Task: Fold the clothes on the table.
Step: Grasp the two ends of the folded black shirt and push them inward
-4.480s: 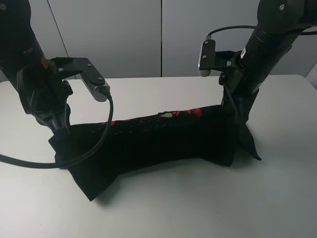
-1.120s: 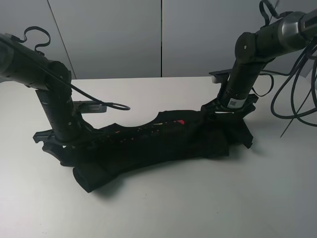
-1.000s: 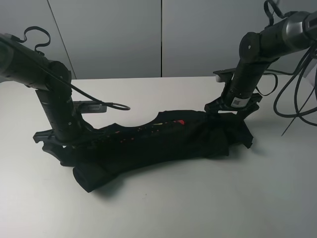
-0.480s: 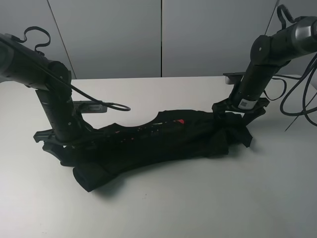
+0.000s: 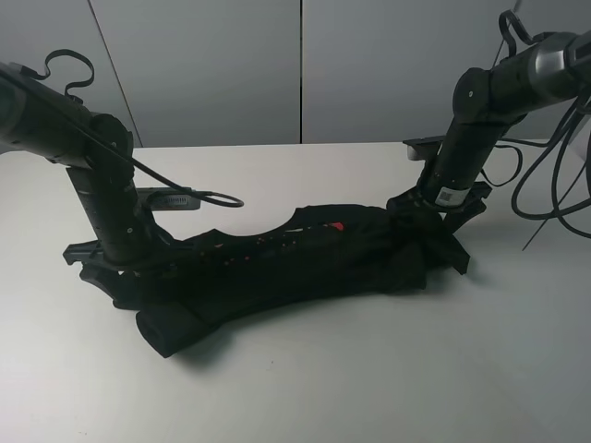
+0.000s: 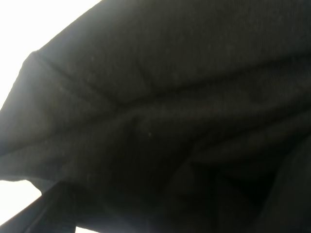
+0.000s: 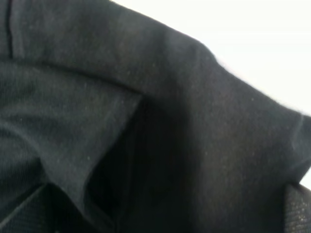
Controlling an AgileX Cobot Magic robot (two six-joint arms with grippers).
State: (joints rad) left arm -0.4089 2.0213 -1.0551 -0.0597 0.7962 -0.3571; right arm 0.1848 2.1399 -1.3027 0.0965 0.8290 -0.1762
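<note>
White table [image 5: 305,397] carries the black T-shirt [image 5: 295,268], bunched into a long band across its middle. I judge it soft, light and limp; grip at the band's ends. At those ends sit the left gripper [image 5: 118,266] and right gripper [image 5: 432,205]; cloth hides whether either is closed.

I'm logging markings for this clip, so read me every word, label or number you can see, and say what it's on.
Nothing here can be read.
T-shirt: scraps of red print peek from the fold, not legible.
right arm: a small white sticker, too small to read.
Both wrist views: plain black fabric, no text.
</note>
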